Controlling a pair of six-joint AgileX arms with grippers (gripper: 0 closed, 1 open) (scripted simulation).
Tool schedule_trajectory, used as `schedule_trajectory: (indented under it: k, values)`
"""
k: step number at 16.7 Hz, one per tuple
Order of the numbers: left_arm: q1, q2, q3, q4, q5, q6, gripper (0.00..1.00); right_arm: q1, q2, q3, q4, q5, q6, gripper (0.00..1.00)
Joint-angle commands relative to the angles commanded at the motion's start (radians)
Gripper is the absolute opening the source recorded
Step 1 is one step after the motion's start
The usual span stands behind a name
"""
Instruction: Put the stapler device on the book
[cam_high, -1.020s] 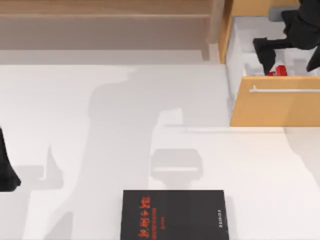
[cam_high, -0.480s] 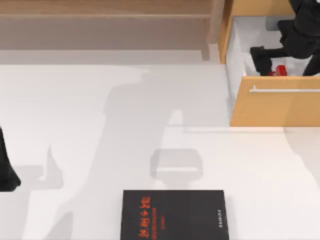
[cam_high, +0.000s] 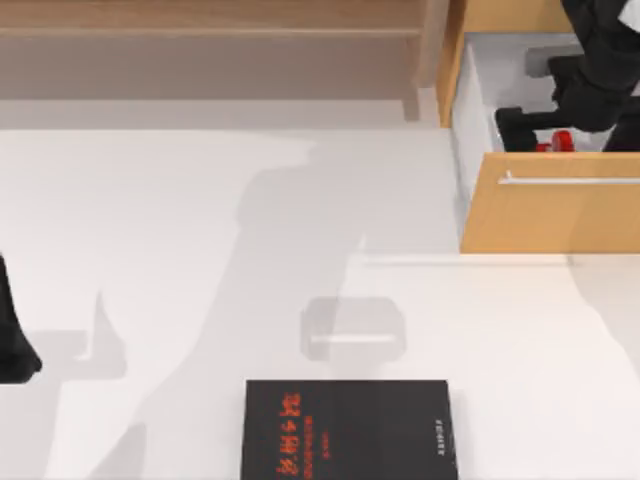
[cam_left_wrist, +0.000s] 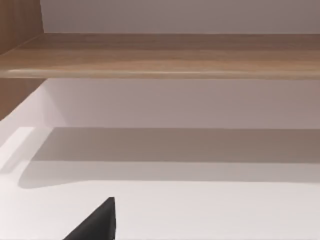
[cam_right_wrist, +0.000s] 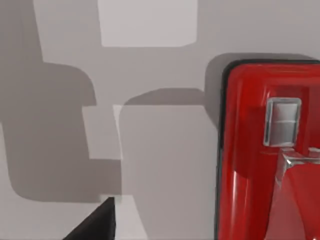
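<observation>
Top view. We see our right arm reaching into the open wooden drawer (cam_high: 550, 215) at the bench's far right. Its jaws (cam_high: 530, 125) hang inside the pale drawer interior, and the red stapler device (cam_high: 556, 140) lies on the drawer floor just beside them, close behind the drawer's front panel with its metal bar handle (cam_high: 570, 180). We cannot tell from here whether the jaws are open or closed, nor whether they touch the stapler. The black book (cam_high: 348, 430) lies flat at the near edge of the white bench (cam_high: 150, 200), about midway across and well apart from the drawer; its cover carries red characters and a line of small white text, none of which we can read. Our left arm (cam_high: 12, 335) rests parked at the bench's left edge.

Left wrist view. We see a long wooden shelf (cam_left_wrist: 160, 55) above the white bench surface, and a dark corner of our own arm's hardware at the frame edge.

Right wrist view. The stapler device (cam_right_wrist: 270, 150) appears very near, glossy red with a dark rim and a small silvery metal plate on its upper face, lying on the pale grey drawer floor. We read no brand or label on it.
</observation>
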Motion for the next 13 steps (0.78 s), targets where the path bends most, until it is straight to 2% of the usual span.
schedule_trajectory:
  k: [2,13]
  values:
    - [0.0,0.0,0.0,0.0,0.0,0.0,1.0,0.0,0.0,0.0,0.0,0.0,0.0,1.0]
    - [0.0,0.0,0.0,0.0,0.0,0.0,1.0,0.0,0.0,0.0,0.0,0.0,0.0,0.17]
